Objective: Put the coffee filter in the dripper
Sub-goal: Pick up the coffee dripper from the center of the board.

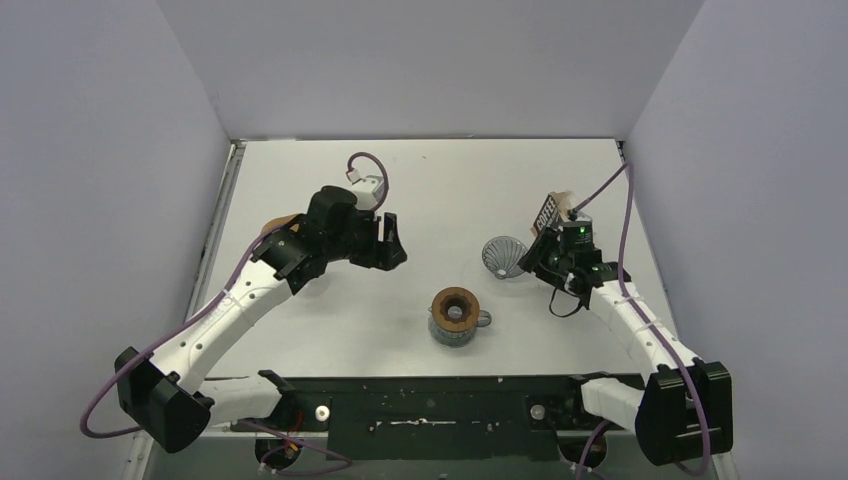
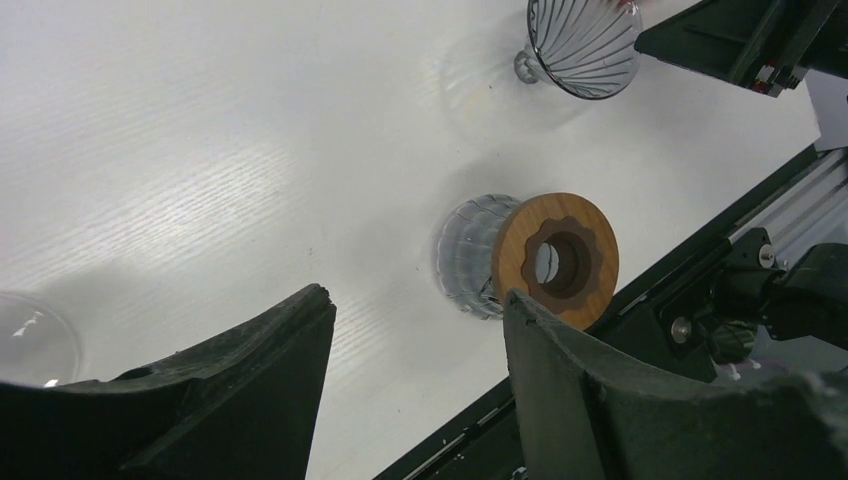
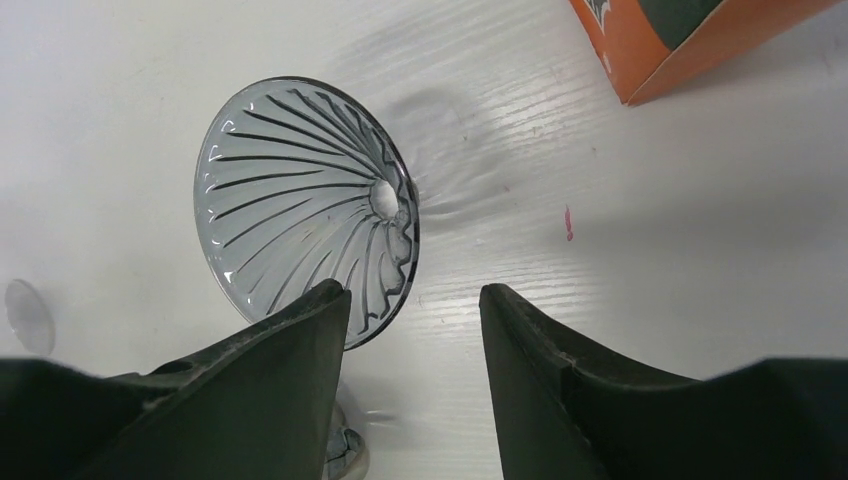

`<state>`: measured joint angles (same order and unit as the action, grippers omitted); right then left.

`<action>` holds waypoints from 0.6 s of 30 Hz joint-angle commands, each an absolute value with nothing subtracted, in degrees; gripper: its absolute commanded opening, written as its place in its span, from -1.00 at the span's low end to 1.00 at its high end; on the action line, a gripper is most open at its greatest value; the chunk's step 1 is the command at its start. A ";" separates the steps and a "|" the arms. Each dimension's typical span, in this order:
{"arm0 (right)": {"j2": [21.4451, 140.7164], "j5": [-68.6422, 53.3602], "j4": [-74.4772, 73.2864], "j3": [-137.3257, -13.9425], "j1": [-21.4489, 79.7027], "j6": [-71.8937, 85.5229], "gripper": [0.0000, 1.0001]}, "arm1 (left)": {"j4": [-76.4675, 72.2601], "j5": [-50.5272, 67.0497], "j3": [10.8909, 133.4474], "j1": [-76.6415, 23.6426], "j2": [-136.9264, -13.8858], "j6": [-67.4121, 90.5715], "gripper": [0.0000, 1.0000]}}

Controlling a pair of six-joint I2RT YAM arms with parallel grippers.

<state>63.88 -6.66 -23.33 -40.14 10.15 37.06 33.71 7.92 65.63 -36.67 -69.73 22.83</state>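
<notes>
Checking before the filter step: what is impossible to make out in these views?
- Coffee filter: no white paper cone in any view.
- Tan thing, top view: mostly under the left arm.
- Orange box, right wrist view: cut off by the top edge.

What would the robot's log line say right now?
left gripper: open, empty | right gripper: open, empty, beside upright grey dripper | brown-ringed ribbed cup: mid-table | coffee filter: not in view

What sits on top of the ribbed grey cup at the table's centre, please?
A brown wooden ring rests on the cup, scalloped hole open. The ring covers most of the cup's inside, so its contents are hidden.
</notes>
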 commanded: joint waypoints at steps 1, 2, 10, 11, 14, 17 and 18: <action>65.21 -10.59 -17.05 -38.28 7.85 41.49 0.02 | 33.82 7.19 68.45 -34.98 -67.06 19.96 0.21; 65.34 -10.89 -16.37 -37.91 7.59 42.02 0.02 | 33.91 7.06 68.42 -34.72 -66.75 19.95 0.22; 65.96 -11.38 -12.59 -36.19 6.29 45.56 -0.12 | 33.57 5.00 66.79 -33.02 -64.37 20.21 0.21; 66.04 -11.42 -12.18 -35.95 6.17 45.96 -0.13 | 33.72 4.92 66.65 -32.92 -64.27 20.29 0.19; 66.56 -11.90 -10.78 -35.45 6.07 46.73 -0.19 | 33.72 4.84 65.74 -32.78 -64.23 20.43 0.19; 67.35 -12.20 -10.02 -35.13 6.08 47.22 -0.24 | 34.01 5.92 65.24 -32.57 -64.83 20.25 0.18; 67.40 -12.22 -9.77 -35.01 6.10 47.35 -0.25 | 33.76 6.71 65.02 -32.60 -64.86 20.14 0.18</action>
<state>66.70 -11.79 -14.00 -35.64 6.39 45.76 34.11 5.76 65.49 -33.06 -65.34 21.32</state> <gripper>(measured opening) 0.389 0.595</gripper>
